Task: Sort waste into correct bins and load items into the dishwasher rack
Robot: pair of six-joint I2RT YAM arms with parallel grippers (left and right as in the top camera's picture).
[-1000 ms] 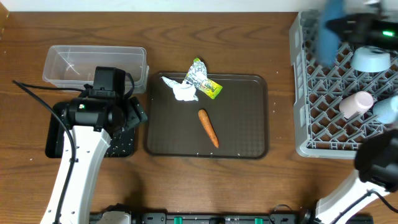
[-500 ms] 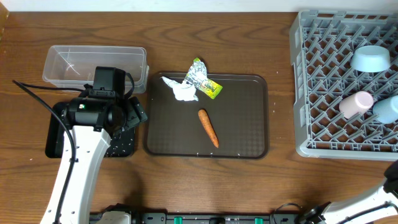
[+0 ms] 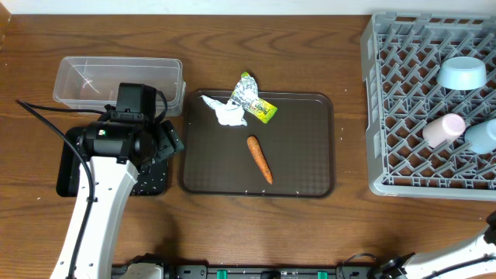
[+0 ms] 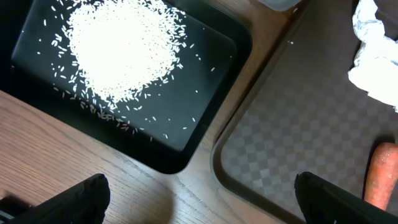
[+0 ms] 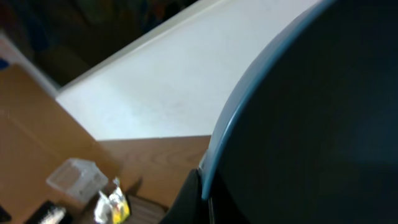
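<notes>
Your left tool (image 4: 208,200) hangs wide open, empty, by the shallow black tray's (image 4: 214,56) corner. The small orange carrot (image 3: 259,159) lies to its right on the dark brown tray (image 3: 310,177), long axis diagonal, nearer this arm. One carrot, one crumpled white tissue (image 3: 225,113), one foil wrapper (image 3: 253,98). A blue-rimmed shape (image 5: 280,124), perhaps the plate, fills the right wrist view; you cannot tell the right tool's grip.
</notes>
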